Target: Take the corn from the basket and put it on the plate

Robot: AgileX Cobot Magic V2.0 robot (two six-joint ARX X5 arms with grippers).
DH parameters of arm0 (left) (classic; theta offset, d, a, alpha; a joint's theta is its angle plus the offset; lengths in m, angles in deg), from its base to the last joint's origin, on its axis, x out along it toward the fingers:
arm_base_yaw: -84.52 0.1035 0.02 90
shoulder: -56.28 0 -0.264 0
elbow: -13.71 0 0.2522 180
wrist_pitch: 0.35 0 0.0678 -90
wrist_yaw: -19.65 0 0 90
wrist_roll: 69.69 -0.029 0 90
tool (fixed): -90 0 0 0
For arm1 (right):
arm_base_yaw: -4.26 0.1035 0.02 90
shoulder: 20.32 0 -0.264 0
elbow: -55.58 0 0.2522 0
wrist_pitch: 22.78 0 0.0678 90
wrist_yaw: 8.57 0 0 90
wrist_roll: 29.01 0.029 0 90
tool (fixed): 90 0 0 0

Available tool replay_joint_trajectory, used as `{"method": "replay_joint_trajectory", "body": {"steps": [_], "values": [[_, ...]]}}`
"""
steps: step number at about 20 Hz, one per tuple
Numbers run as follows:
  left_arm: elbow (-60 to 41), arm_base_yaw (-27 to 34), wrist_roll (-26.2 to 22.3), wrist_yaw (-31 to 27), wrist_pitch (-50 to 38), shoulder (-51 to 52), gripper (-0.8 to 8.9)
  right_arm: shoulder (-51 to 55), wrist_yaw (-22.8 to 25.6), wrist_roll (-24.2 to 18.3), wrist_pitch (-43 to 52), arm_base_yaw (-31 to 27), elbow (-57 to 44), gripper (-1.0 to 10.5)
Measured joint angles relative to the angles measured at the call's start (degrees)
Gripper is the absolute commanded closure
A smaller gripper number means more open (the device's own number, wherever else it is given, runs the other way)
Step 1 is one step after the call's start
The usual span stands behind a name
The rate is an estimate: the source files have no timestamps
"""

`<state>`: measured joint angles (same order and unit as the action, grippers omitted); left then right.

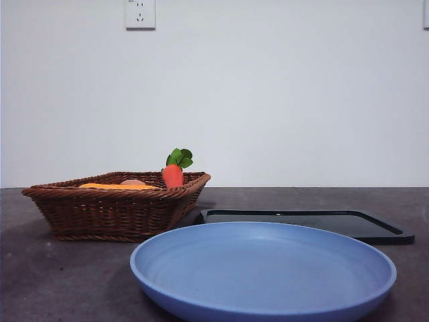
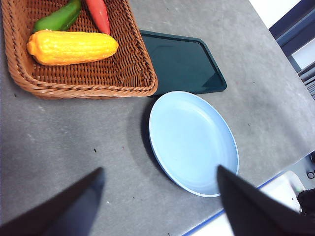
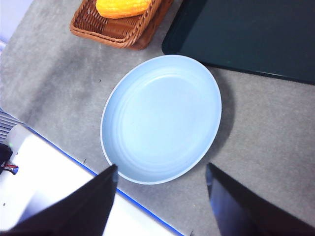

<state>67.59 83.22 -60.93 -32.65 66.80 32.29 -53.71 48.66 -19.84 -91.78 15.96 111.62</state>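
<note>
Both tools, left (image 2: 160, 201) and right (image 3: 160, 196), hang spread and empty above the desk; grabbing the corn (image 2: 72, 47) carelessly could snag the carrot (image 2: 98, 14) or tip the basket (image 2: 88, 83).

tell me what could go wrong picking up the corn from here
1. The corn lies in the basket close beside a green vegetable and the carrot; wide jaws might catch a neighbour too.
2. The basket's raised wall could block a low approach, or the basket could shift if bumped.
3. The plate sits beside the black tray; a loose release could let the rounded corn roll off.
</note>
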Motion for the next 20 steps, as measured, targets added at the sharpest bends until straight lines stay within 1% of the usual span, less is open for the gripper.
{"method": "replay_joint_trajectory", "body": {"steps": [3, 8, 11, 13, 18, 20], "values": [[0.0, 0.0, 0.3, 0.0, 0.0, 0.0, 4.07, -3.8, -0.1, 0.2, 1.8, 0.3, 0.0, 6.3], [0.0, 0.0, 0.9, 0.0, 0.0, 0.0, 4.09, -15.8, 0.1, 0.3, 7.0, 2.5, 0.0, 6.3], [0.0, 0.0, 1.0, 0.0, 0.0, 0.0, 4.09, -23.9, 2.5, 0.5, 10.5, 4.3, 0.0, 6.3], [0.0, 0.0, 1.0, 0.0, 0.0, 0.0, 4.09, -29.5, 4.2, 0.6, 13.4, 5.7, 0.0, 6.6], [0.0, 0.0, 1.0, 0.1, 0.0, 0.0, 4.09, -41.1, 4.7, 0.7, 21.3, 8.4, 0.0, 6.9], [0.0, 0.0, 1.0, 0.1, 0.0, 0.0, 4.09, -44.4, 5.6, 0.7, 22.8, 9.0, 0.0, 6.9]]}}
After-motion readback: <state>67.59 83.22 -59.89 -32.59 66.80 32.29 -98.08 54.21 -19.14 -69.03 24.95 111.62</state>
